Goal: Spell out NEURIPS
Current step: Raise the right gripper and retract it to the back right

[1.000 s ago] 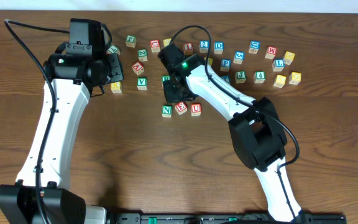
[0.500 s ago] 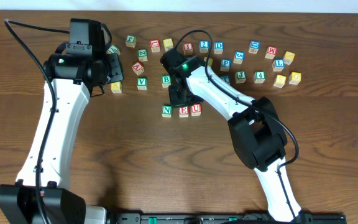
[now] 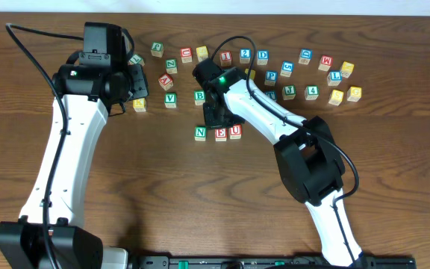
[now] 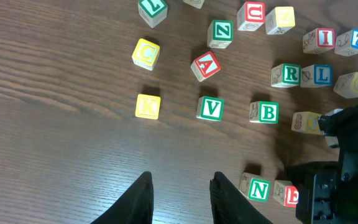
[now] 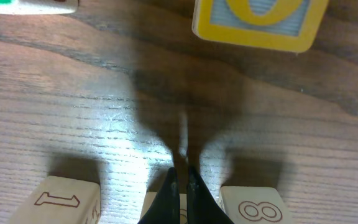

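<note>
N block (image 3: 200, 133), E block (image 3: 220, 134), U block (image 3: 234, 131) sit in row on table (image 3: 163, 194). Right gripper (image 5: 180, 175) closed, empty, close by row. Left gripper (image 4: 180, 183) part open, empty. Next (my guess): fetch green R block (image 4: 286, 75), grip square, set touching U block's free side.

The table (image 3: 148, 194) is dark brown wood with fine streaky grain, mostly matt, with a pale sheen in the right wrist view. The green N cube (image 3: 200, 133) is pale bare wood with a smooth painted face. The red E cube (image 3: 220, 134) and red U cube (image 3: 235, 131) just beside it look the same. Near the N, the right arm (image 3: 256, 112) has smooth, glossy white plastic shells and matt black joints. So does the left arm (image 3: 66, 149), well apart from the N. The left gripper (image 4: 182, 199) has matt black plastic fingers.
</note>
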### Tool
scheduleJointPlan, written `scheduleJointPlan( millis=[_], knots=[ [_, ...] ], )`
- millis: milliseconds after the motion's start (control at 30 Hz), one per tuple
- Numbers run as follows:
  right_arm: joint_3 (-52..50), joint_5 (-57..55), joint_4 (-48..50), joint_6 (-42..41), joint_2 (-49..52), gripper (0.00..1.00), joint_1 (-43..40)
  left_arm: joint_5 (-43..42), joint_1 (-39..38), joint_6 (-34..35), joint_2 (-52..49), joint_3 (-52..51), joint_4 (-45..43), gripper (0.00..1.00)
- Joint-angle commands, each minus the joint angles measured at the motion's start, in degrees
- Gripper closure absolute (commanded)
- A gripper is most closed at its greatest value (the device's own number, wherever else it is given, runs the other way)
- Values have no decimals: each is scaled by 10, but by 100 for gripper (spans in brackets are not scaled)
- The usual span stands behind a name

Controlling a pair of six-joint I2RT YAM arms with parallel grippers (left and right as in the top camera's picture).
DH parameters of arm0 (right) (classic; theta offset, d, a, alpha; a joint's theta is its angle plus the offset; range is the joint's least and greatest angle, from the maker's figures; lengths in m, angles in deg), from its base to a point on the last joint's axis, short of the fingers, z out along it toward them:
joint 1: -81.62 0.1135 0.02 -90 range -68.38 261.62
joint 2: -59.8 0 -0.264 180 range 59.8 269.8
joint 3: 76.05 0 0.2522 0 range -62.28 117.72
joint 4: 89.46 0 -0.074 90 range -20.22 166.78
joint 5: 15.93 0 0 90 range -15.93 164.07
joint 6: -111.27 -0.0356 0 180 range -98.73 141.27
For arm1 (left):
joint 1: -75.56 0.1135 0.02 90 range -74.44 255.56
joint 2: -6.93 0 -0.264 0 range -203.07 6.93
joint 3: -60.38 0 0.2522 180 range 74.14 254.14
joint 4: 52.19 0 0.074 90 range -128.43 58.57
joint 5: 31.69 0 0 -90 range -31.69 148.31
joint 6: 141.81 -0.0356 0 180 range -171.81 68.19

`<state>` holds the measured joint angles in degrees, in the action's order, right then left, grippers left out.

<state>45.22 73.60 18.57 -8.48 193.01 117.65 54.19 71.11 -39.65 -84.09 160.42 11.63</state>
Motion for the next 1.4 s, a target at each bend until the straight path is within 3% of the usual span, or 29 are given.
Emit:
scheduleJointPlan(
  millis=[0,167,333,733,1367],
  knots=[
    [25,0,-16,-10,-17,99,-1,5,2,0,-7,-5,2,70],
    [95,-1,-87,1,-17,99,-20,5,2,0,-7,-5,2,70],
    [101,-1,-122,2,-17,99,-38,5,2,-1,-7,-5,2,70],
    [23,-1,-83,2,-17,99,-37,5,2,-1,-7,-5,2,70],
    [16,-1,-70,2,-17,99,-39,5,2,-1,-7,-5,2,70]
  ],
)
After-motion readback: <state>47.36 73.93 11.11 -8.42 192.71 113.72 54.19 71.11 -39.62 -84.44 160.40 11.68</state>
